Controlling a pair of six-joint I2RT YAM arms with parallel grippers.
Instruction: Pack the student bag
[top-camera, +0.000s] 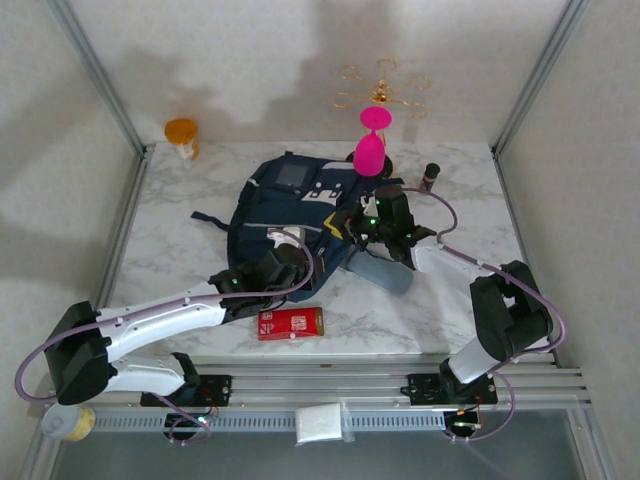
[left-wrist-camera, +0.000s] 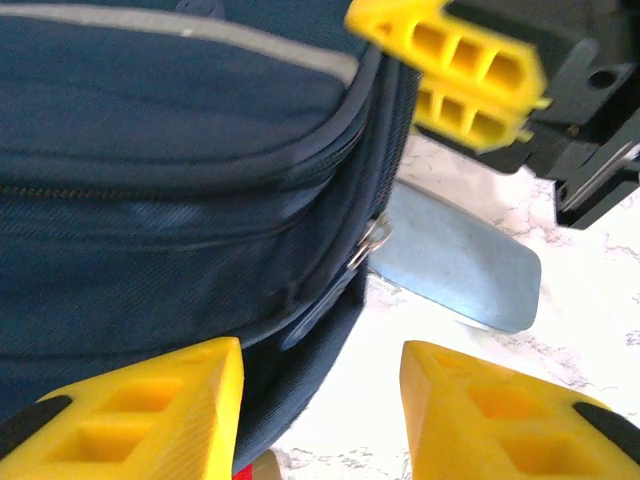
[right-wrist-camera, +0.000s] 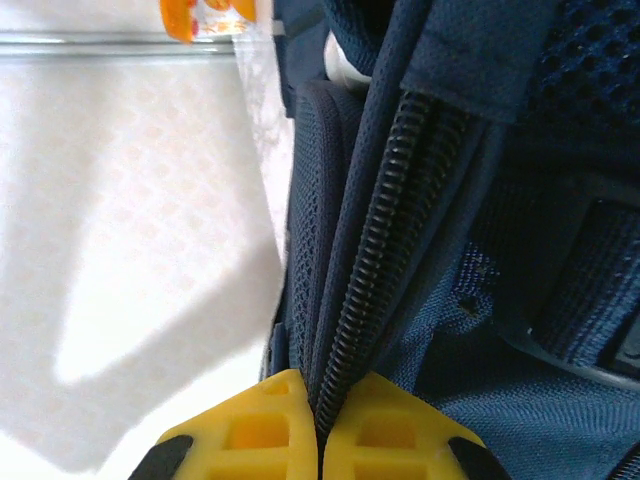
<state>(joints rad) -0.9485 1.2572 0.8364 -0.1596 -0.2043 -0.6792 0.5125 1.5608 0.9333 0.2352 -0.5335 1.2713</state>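
Yellow pads (right-wrist-camera: 250, 435) of my right gripper (right-wrist-camera: 318, 420) are pressed together on the bag (right-wrist-camera: 520, 300), pinching the fabric edge right beside the zip (right-wrist-camera: 400, 220), which runs up and away from my fingertips. My left gripper (left-wrist-camera: 320, 375) stands open. The bag's lower side lies against its left finger, and bare marble shows in front of the right one. A metal pull (left-wrist-camera: 370, 243) hangs just ahead of that open gap. The blue case (left-wrist-camera: 455, 265) lies just past it, partly tucked under the bag's edge.

I judge the bag soft and floppy: it sags flat and will fold rather than lift as one piece, so one hand has to hold the mouth open. The woven cloth gives good grip. The stiffer zip seam I already hold is a sound place, and the pull is the spot for my left hand, though it is small and smooth.

Nearer me than my left hand lies a red box (top-camera: 291, 323); its white print is too small to read. No words on the bag are legible.
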